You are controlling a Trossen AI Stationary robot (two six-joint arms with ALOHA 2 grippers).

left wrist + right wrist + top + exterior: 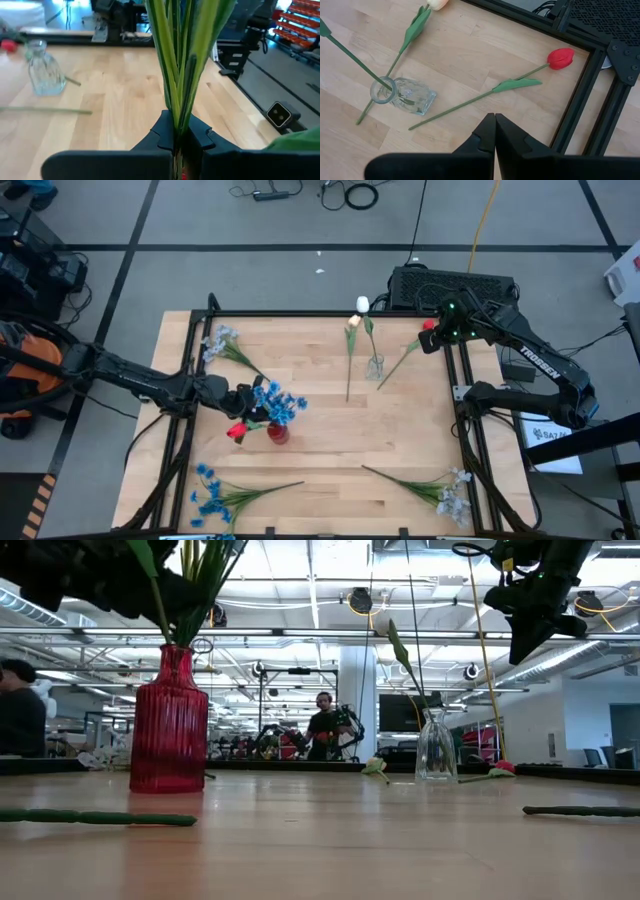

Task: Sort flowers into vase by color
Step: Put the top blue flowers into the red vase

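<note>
**Holding blue stems over red vase, left arm**

Readable text: "TROSSEN" in white on the right arm; a label by the table's right edge is too small to read.

Left tool clenched on a bundle of green stems; bright blue flower cluster sits at the ribbed red vase, left-centre of the table, with a red tulip just beside it.

Right tool clenched, holding nothing, above the far right corner. Below it lies a red tulip on a long green stem. Clear glass vase holds one stem; cream tulip near the far edge.

Loose on the table: blue cluster near left, pale sprays near right and far left.
</note>
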